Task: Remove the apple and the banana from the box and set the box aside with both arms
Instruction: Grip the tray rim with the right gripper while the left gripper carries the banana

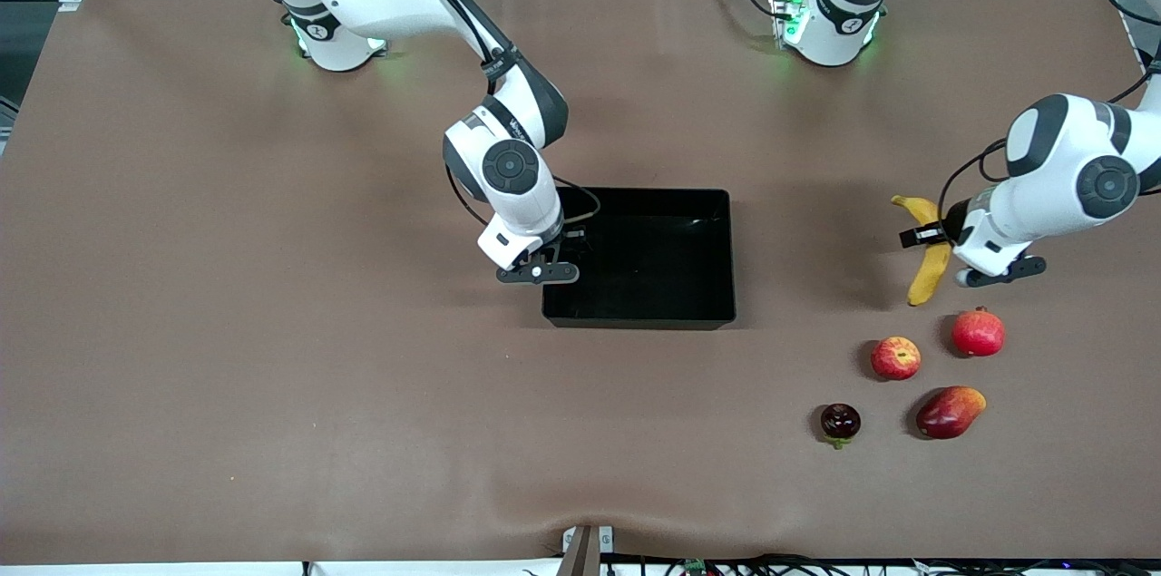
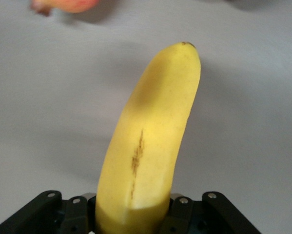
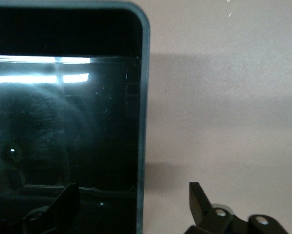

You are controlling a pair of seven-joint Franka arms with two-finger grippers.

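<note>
The right gripper (image 1: 555,260) is seen spread wide astride the wall of the box (image 1: 689,313) at the end toward the right arm, one finger (image 3: 55,204) inside and one finger (image 3: 200,200) outside. No contact with the wall is yet evident. The box is found empty, near the middle of the table (image 1: 272,331).

The left gripper (image 1: 951,251) is pinched on the banana (image 1: 929,268), which is held low over bare table toward the left arm's end, well apart from the box. The apple (image 1: 895,357) is noted on the table, nearer the front camera than the banana, among a pomegranate (image 1: 978,332), a mango (image 1: 950,412) and a dark fruit (image 1: 841,421).

The step in hand is judged to be setting the banana down. It should be lowered until rested before release, clear of the pomegranate, so that rolling is avoided. The right grip on the wall is best closed squarely, and the box moved only once the left arm has taken the matching wall.
</note>
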